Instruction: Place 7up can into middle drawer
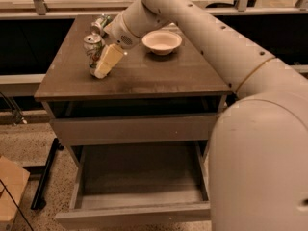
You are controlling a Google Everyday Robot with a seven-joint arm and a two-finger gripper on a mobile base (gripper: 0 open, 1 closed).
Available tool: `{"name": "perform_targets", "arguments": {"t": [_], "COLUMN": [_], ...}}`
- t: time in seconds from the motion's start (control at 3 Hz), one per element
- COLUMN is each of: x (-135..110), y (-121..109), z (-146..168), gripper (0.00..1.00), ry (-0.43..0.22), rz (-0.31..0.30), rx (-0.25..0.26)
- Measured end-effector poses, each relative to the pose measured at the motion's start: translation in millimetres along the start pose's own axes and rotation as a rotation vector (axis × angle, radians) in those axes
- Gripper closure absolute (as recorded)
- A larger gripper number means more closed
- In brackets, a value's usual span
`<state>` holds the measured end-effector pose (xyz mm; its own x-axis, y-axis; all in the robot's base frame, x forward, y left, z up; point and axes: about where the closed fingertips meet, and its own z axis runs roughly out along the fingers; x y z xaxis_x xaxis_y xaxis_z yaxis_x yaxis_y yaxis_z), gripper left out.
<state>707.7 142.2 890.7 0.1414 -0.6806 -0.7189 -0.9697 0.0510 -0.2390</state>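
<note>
The gripper point(98, 69) sits against the upright can point(92, 43) on the surface's point(144, 81) left; a tipped can point(99, 24) crowds behind, a bowl point(162, 42) stands right. The open drawer point(139, 174) below offers free room.

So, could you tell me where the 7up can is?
The 7up can stands front left on the cabinet top, in front of the other can, left of the bowl, with the end effector at its right side.

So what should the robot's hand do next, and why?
Probably ease the gripper a little further onto the 7up can and grab it. The gripper is right against the can, which stands upright on the tabletop, not lifted yet. The middle drawer below is pulled open, ready for it.
</note>
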Motion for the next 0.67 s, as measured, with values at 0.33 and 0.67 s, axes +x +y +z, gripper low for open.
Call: {"name": "perform_targets", "arguments": {"t": [0.33, 0.67], "x": [-2.5, -12.0], "y": [-12.0, -12.3], "z": [20.5, 36.0], "gripper": [0.0, 0.18], "ry": [-0.043, -0.099], "rz": [0.013, 0.011], "rx": [-0.029, -0.07]}}
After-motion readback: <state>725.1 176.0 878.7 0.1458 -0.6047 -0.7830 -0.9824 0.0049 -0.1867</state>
